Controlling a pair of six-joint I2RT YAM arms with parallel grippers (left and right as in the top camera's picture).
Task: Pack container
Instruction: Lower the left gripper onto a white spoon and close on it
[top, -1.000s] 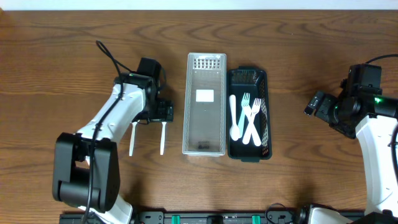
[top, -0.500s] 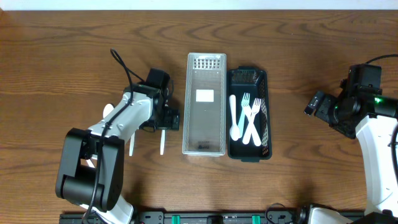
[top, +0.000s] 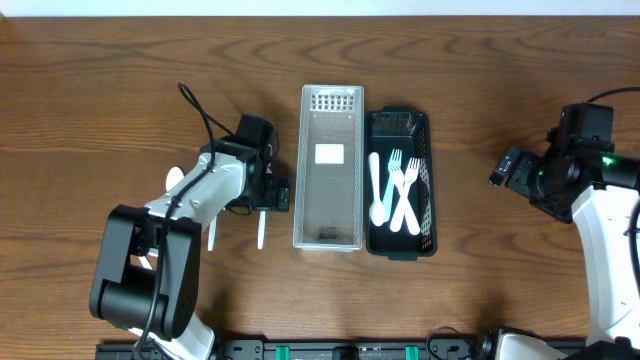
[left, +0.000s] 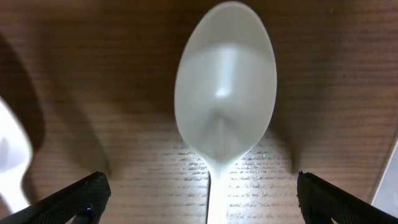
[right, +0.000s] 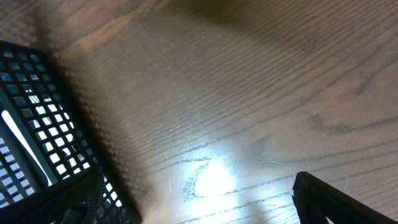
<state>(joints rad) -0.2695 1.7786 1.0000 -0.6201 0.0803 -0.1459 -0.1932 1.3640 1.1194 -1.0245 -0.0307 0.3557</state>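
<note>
Left gripper (top: 270, 193) spread above a white spoon (left: 225, 106), just left of the clear container (top: 330, 200)

The spoon lies flat on the table, long axis parallel to the container's long side, bowl directly beneath the gripper, handle running toward the robot; the fingers stand wide either side of the neck, pinching nothing; the left arm is far nearer; the right gripper (top: 505, 168), also spread and empty, hovers well apart beyond the black basket (top: 426, 180); a second white utensil (top: 212, 235) lies near.

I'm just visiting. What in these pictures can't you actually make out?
- Overhead: the left arm covers the heads of two white utensils; only handles show.
- Left wrist: the spoon has its handle cut off by the bottom edge.
- Right wrist: the black basket is blurred and cut by the left edge.
</note>
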